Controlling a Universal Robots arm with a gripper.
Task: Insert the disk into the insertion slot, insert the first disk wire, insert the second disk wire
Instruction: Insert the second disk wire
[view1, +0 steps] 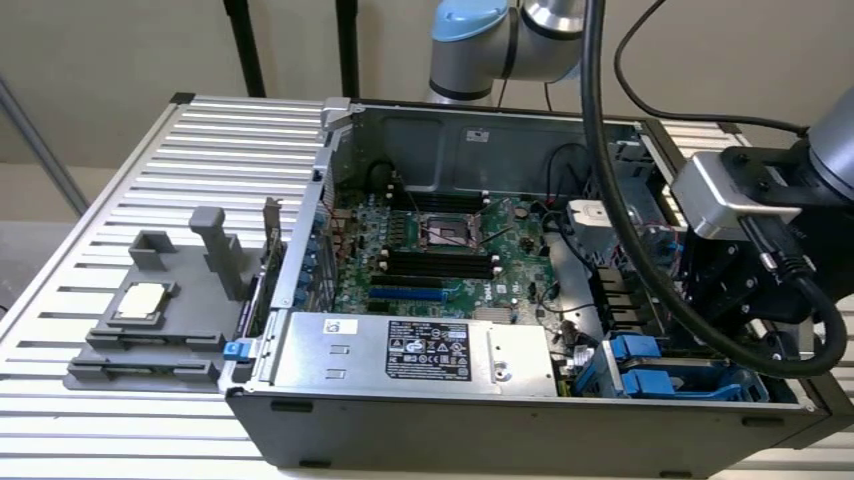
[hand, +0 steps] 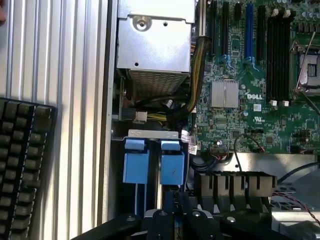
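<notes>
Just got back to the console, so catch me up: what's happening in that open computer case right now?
The robot arm's black gripper, shut, hangs over the grey drive cage with blue plastic tabs at the corner of the open grey computer case. Whether it holds anything cannot be told. The silver power supply box with a black label sits beside the cage, next to the green motherboard.

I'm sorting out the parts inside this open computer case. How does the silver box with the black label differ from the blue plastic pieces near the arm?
The silver box is bare metal and broad, carrying a black label; the blue plastic pieces are bright blue, narrower and unlabelled. The silver box lies along the case's front wall toward the exterior view's left; the blue pieces sit toward that view's right, beside the black gripper. Both sit inside the open case.
</notes>
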